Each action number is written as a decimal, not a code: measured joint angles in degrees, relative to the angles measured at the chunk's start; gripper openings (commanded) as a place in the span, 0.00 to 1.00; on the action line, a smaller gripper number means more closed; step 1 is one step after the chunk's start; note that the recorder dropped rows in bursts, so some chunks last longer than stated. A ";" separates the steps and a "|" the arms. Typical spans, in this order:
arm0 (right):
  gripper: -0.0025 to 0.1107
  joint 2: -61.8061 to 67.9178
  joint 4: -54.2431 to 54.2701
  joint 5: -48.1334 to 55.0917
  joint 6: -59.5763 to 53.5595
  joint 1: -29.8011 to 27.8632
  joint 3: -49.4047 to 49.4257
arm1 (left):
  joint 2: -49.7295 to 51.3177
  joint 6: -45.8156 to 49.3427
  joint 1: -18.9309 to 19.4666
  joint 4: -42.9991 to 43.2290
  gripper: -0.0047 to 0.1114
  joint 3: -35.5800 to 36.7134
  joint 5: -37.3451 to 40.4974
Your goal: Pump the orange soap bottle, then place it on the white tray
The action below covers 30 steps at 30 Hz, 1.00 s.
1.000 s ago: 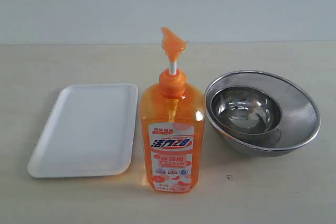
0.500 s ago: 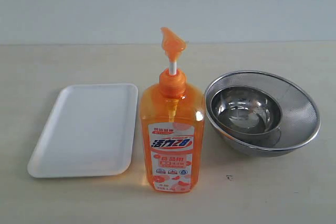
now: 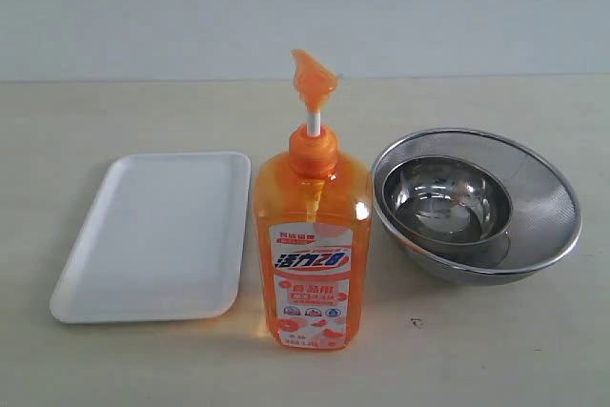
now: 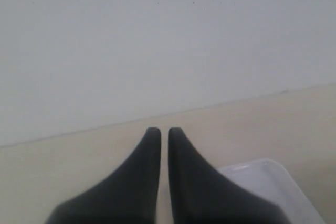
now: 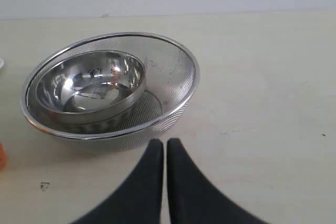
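"Orange soap bottle (image 3: pixel 312 235), item one. Where does it stand?"

"Upright on the pale table (image 3: pixel 114 111), in the middle of the exterior view, with its label (image 3: pixel 313 283) facing the camera. It is just beside the white tray (image 3: pixel 157 235), at that tray's right edge, and not on it. Whether its base touches the rim, I cannot tell."

"Pump?"

"Orange pump head (image 3: pixel 313 78) stands raised on the white stem (image 3: pixel 312 124), and a length of stem shows between the head and the collar."

"Tray condition?"

"Lying flat on the table, slightly askew, long sides running away from the camera. One rounded corner of it also shows in the left wrist view."

"What is on the bottle's other side?"

"A steel mesh bowl (image 3: pixel 543 197) with a smaller polished steel bowl (image 3: pixel 443 199) sitting inside it, toward the bottle's side. The mesh rim is near the bottle but apart from it."

"Grippers?"

"Neither appears in the exterior view. Left gripper (image 4: pixel 159 132): jaws closed, the dark fingers side by side with only a hairline between the tips, nothing in them. Table and wall (image 4: pixel 157 51) lie ahead of it. Right gripper (image 5: pixel 159 142): the same — jaws closed, gripping nothing, tips pointing at the mesh bowl's near rim and apart from it."

"Contact with the bottle?"

"None — both grippers are clear of it."
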 measured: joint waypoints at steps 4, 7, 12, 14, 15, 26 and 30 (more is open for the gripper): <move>0.02 0.00 0.00 0.00 0.00 0.00 0.00 | 2.39 1.10 0.00 0.00 0.08 0.00 0.85; 0.02 0.00 0.00 0.00 0.00 0.00 0.00 | 3.95 1.37 0.00 0.00 0.08 0.00 0.82; 0.02 0.00 0.00 0.00 0.00 0.00 0.00 | 5.22 1.52 0.00 0.00 0.08 0.00 0.82; 0.02 0.00 0.00 0.00 0.00 0.00 0.00 | 5.22 1.89 0.00 0.00 0.08 0.00 0.82; 0.02 0.00 0.00 0.00 0.00 0.00 0.00 | 5.22 3.36 0.00 0.00 0.08 0.00 0.71; 0.02 0.00 0.00 0.00 0.00 0.00 0.00 | 5.35 9.39 -3.49 0.00 0.08 0.00 2.96; 0.02 0.00 0.00 0.00 0.00 0.00 0.00 | 6.83 9.39 -3.49 -0.55 0.08 0.40 1.59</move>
